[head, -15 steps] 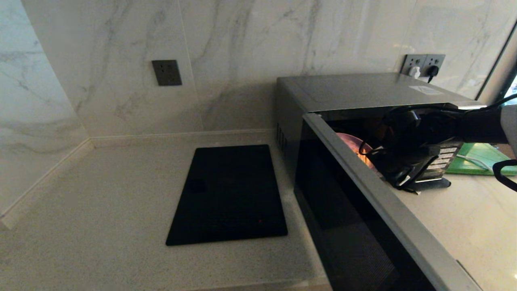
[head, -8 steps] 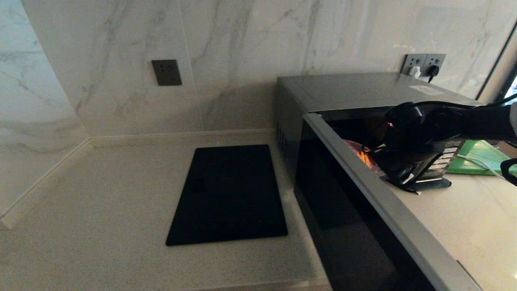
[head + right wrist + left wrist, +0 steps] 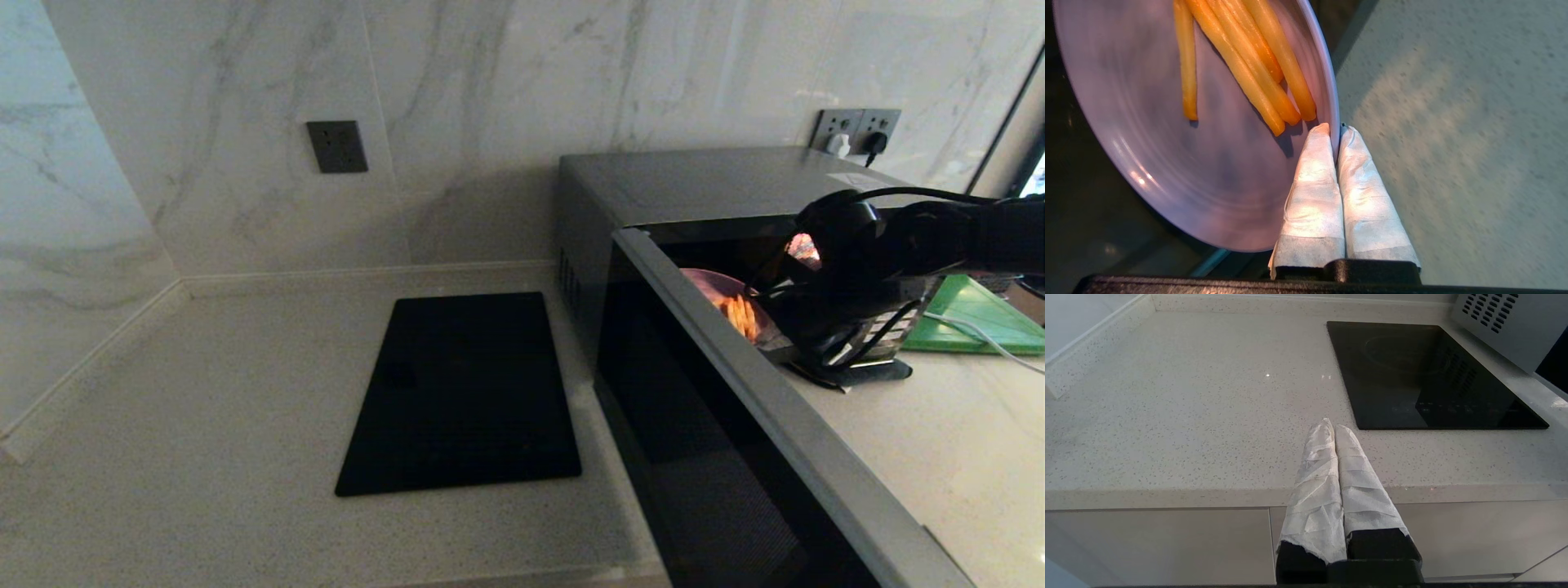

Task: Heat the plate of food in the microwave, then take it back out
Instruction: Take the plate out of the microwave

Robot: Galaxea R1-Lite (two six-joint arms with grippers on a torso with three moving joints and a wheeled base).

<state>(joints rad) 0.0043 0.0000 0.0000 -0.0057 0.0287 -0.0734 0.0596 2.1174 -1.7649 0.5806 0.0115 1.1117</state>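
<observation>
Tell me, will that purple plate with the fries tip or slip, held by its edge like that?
The plate of food looks rigid and glossy, so it may be slippery. The right end effector pinches only its rim, so it could sag or tilt. The loose fries would probably slide if it did.

light: dim, warm glow inside microwave (image 3: pixel 653 188) | glare: countertop (image 3: pixel 1208 396) speckles | blur: plate (image 3: pixel 1167 163) edge soft

Right gripper (image 3: pixel 1334 130) clamped, left gripper (image 3: pixel 1331 425) parked.

Plate of food (image 3: pixel 718 294) in microwave (image 3: pixel 702 188) mouth; cooktop (image 3: pixel 465 392) left.
</observation>
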